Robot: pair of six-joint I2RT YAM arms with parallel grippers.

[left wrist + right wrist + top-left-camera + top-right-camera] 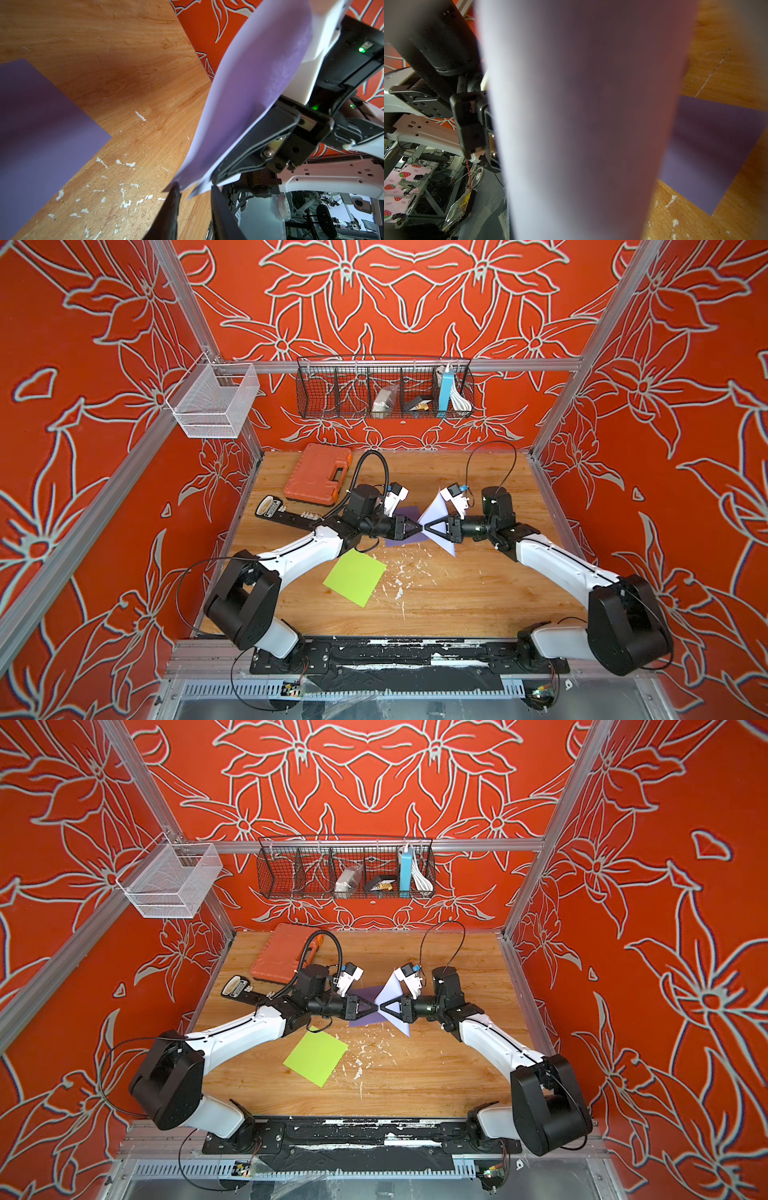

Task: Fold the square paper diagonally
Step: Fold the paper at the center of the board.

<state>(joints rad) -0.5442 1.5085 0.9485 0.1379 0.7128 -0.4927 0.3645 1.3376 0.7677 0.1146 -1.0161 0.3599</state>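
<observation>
Right gripper (pixel 428 526) clamps the raised lavender paper (pixel 437 509); left gripper (pixel 195 186), fingers apart at its corner, may close off-target and skew the diagonal fold.

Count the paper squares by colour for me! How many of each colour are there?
Green paper, flat on the table: 1
Dark purple paper, flat on the table: 1
Light purple paper, lifted up: 1
Total: 3
</observation>
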